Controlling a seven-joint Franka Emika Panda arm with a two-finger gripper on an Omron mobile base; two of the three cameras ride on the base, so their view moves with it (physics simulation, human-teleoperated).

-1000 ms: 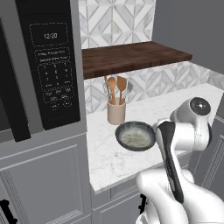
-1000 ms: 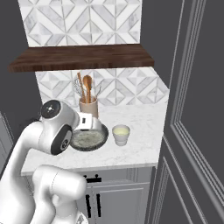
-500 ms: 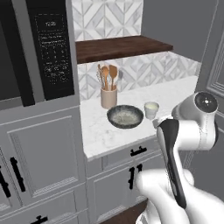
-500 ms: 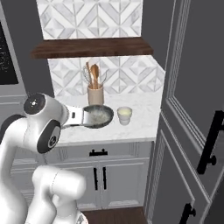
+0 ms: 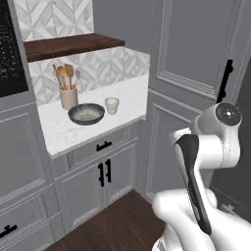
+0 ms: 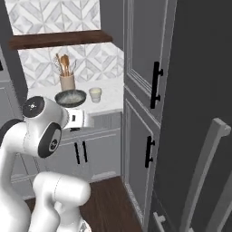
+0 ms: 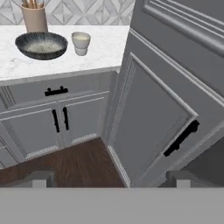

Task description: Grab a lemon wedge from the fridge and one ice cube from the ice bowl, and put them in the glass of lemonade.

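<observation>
While the arm stands folded well back from the counter, we observe its gripper (image 7: 109,177) with the fingers (image 7: 40,177) spread wide and nothing between them, hanging over the dark wood floor (image 7: 74,164) in front of the lower cabinets. We find the ice bowl (image 5: 86,113) on the marble countertop (image 5: 63,135), about midway between its back and front edges, its dark rim and pale speckled inside plain in the hand view. Just behind the bowl, against the patterned backsplash, stands the beige crock (image 5: 68,97) with wooden spoons. Beside the bowl, toward the counter's end at the tall cabinet, sits a small pale cup (image 5: 112,104), apart from the bowl. We note the fridge (image 6: 199,113) as a dark grey mass at the near right of the right base view, its light-grey bar handle (image 6: 204,172) in the foreground; we see its door shut. A tall grey panelled cabinet (image 6: 140,90) with black handles stands between fridge and counter.
</observation>
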